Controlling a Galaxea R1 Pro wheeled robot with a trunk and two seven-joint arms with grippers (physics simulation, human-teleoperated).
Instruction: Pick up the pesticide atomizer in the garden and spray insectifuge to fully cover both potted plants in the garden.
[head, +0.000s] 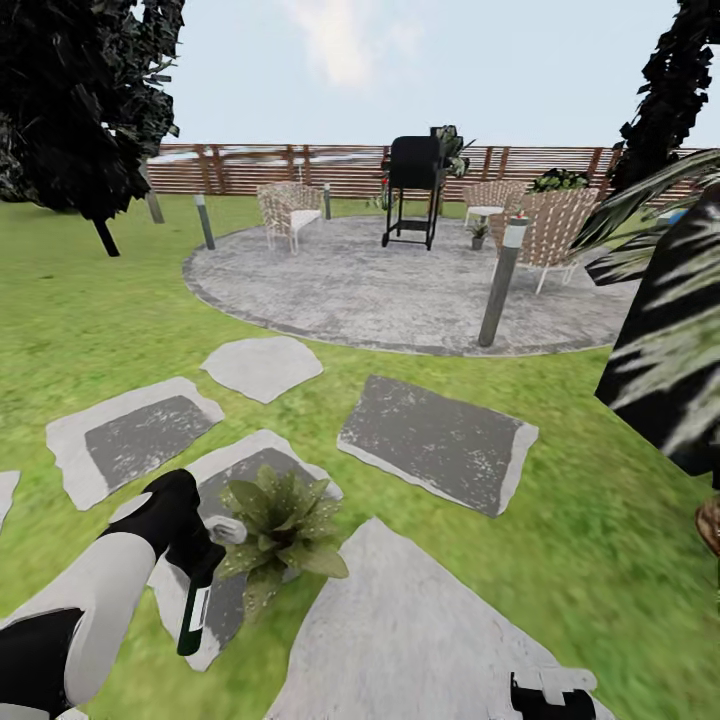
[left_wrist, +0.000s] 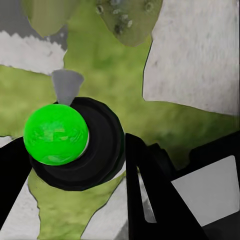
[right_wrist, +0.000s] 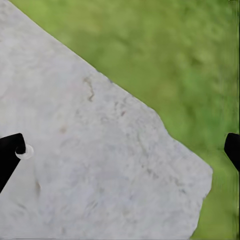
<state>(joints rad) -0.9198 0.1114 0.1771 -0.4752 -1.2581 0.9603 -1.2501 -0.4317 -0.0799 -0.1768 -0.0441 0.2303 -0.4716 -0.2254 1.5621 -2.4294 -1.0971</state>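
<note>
Jaws on the left gripper (head: 197, 553) are clamped round the pesticide atomizer (head: 196, 600), bottle hanging down, whitish spray head (head: 228, 530) aimed at the nearer potted plant (head: 282, 528) sitting on a stepping stone (head: 250, 470) in the lawn. Danger now: the nozzle sits almost against the leaves, so mist could soak one side only and leave the far leaves bare. A tilted bottle could also slide in that grip. Right gripper (right_wrist: 120, 147) hangs spread wide and empty over a pale slab (right_wrist: 90, 165). A second small potted plant (head: 478, 233) waits well apart on the round patio (head: 390, 290), and skipping it leaves the job half done.
</note>
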